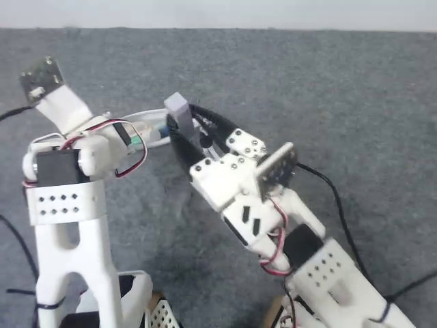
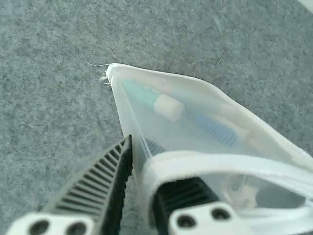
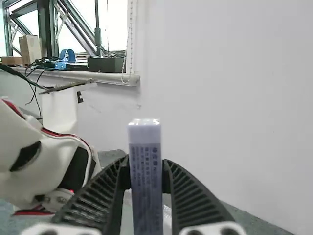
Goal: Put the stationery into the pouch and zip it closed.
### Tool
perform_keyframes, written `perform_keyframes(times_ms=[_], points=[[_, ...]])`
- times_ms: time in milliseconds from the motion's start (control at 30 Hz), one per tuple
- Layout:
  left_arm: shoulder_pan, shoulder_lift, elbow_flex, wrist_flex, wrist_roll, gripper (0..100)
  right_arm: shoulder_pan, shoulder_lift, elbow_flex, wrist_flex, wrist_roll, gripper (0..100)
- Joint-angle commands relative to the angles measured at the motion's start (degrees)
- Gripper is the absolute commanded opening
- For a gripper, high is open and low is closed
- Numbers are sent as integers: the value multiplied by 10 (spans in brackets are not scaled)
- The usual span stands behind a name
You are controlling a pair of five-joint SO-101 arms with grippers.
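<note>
Hand, left [image 2: 142, 162]: clenched on the rim of the translucent pouch [image 2: 195, 125], one finger inside the mouth, one outside. Pouch mouth open, zip unfastened.
Contents, seen through the wall: teal pen [image 2: 139, 93], white piece [image 2: 168, 107] lying across it, and a blue item [image 2: 210, 128] (type unclear).
Hand, right [image 3: 145, 165]: grasping a pale lilac block [image 3: 145, 147] upright, top end standing clear of the fingertips.
In the high view the block [image 1: 177, 106] is over the right part of the pouch [image 1: 151, 121].
</note>
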Motion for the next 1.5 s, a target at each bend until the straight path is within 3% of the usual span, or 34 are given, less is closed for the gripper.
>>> perform_keyframes(times_ms=[0,633,867,1367,1467], points=[[4,-5,-18,-20,10,11,-10,53,-4,-66,-5,6],[3,-4,-17,-17,8,11,-43,270,-2,-242,-5,8],[3,-4,-17,-16,8,11,-44,270,12,-238,-4,226],[3,-6,-8,-18,8,11,-36,270,14,-237,0,167],[3,-6,-8,-18,8,11,-21,247,12,-189,24,169]])
